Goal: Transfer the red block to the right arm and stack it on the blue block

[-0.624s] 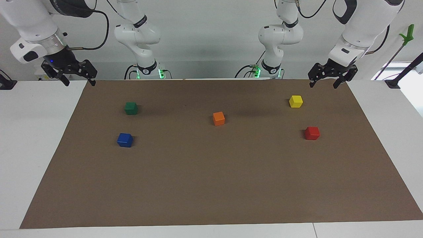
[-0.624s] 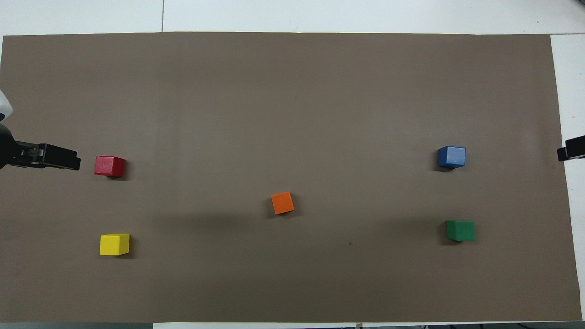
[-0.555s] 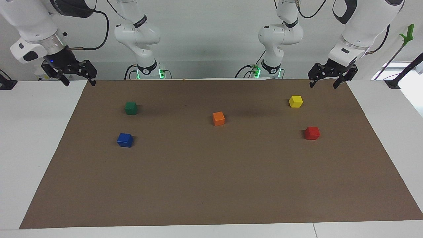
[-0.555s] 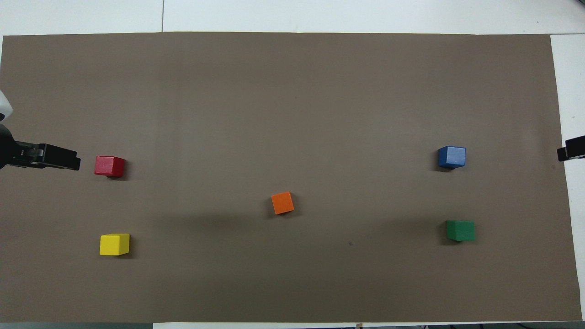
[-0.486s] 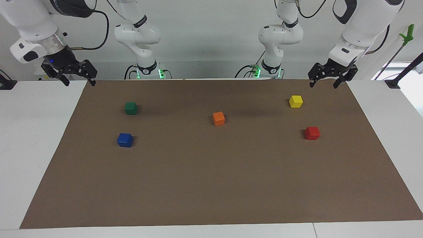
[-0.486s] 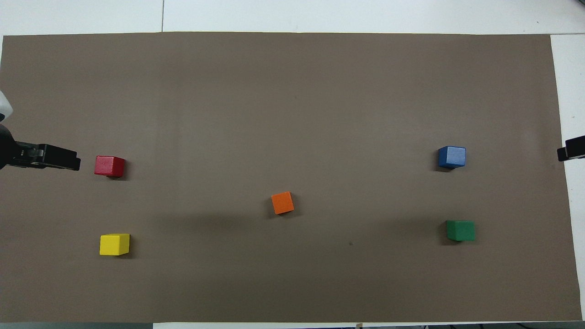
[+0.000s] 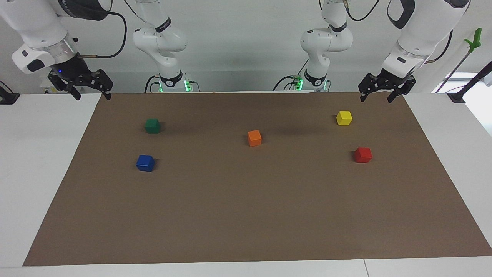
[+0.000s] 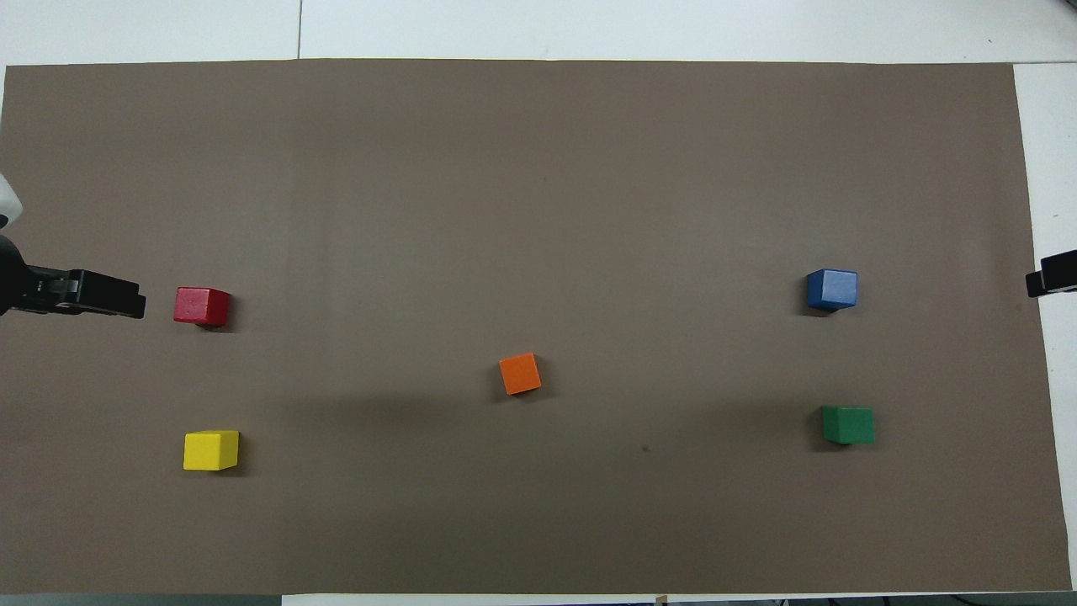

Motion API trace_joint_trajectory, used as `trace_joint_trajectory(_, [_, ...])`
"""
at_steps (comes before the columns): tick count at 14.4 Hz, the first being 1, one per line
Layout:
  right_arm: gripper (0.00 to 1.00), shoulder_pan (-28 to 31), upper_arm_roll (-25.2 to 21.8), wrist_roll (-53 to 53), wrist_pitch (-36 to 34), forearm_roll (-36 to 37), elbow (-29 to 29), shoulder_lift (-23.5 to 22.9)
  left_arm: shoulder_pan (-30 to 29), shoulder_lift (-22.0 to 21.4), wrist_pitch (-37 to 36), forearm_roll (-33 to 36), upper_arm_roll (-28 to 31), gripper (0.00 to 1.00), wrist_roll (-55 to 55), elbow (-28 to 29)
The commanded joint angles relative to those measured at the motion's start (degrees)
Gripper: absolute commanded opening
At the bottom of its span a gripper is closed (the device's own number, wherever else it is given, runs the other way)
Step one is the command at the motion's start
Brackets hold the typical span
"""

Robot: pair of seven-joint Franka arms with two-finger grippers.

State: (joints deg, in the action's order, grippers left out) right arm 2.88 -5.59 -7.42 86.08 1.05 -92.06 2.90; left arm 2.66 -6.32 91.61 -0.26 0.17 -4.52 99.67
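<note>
red block at the yellow cube's 5 o'clock | we judge it light, rigid, slick: pinch opposite flat sides | left gripper and right gripper spread, empty

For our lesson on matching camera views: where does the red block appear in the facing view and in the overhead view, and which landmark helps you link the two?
Facing view: red block sits toward the picture's right, below the yellow block.
Overhead view: red block sits near the picture's left edge, above the yellow block.
Shared landmark: the orange block, near the mat's middle in both.
</note>
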Motion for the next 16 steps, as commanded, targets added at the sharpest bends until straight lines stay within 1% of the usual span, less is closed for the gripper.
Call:
trace_joint_trajectory(1, [1.00,0.29,0.23,-1.55,-0.65,0.09,-0.93,0.88,-1.77,-2.64,6.36,1.31,0.53,1.00,-1.19,6.31])
trace_joint_trajectory(3, [1.00,0.20,0.14,-2.33,-0.39,-0.08,-1.80,1.49,-2.39,-2.03,10.75,1.31,0.62,1.00,-1.28,8.69])
trace_joint_trajectory(4, [1.00,0.20,0.14,-3.47,-0.21,-0.61,-2.68,1.84,-3.61,-1.94,14.43,1.31,0.53,1.00,-1.37,11.05])
trace_joint_trajectory(6, [1.00,0.90,0.05,-3.92,1.10,-5.16,-5.66,3.25,-4.15,-1.07,19.72,1.31,0.53,1.00,-1.72,14.49])
trace_joint_trajectory(9, [1.00,2.04,-0.21,-4.71,2.69,-12.46,-9.27,4.48,-5.29,3.67,22.37,1.31,0.53,1.00,-5.14,14.94])
trace_joint_trajectory(10, [1.00,2.48,-0.21,-6.02,3.04,-14.74,-10.41,4.66,-5.21,4.82,24.12,1.31,0.53,1.00,-5.15,15.64])
trace_joint_trajectory(11, [1.00,3.35,-0.21,-7.60,3.30,-17.20,-11.38,4.75,-5.29,5.00,26.14,1.31,0.53,1.00,-5.32,17.65])
trace_joint_trajectory(13, [1.00,5.72,-0.21,-10.15,3.30,-22.99,-13.40,5.01,-5.29,6.66,32.54,1.31,0.53,1.00,-5.32,21.08])
trace_joint_trajectory(16, [1.00,7.31,-0.30,-13.84,4.96,-28.90,-16.65,6.76,-5.47,11.32,40.03,1.31,0.53,1.00,-5.41,22.32])
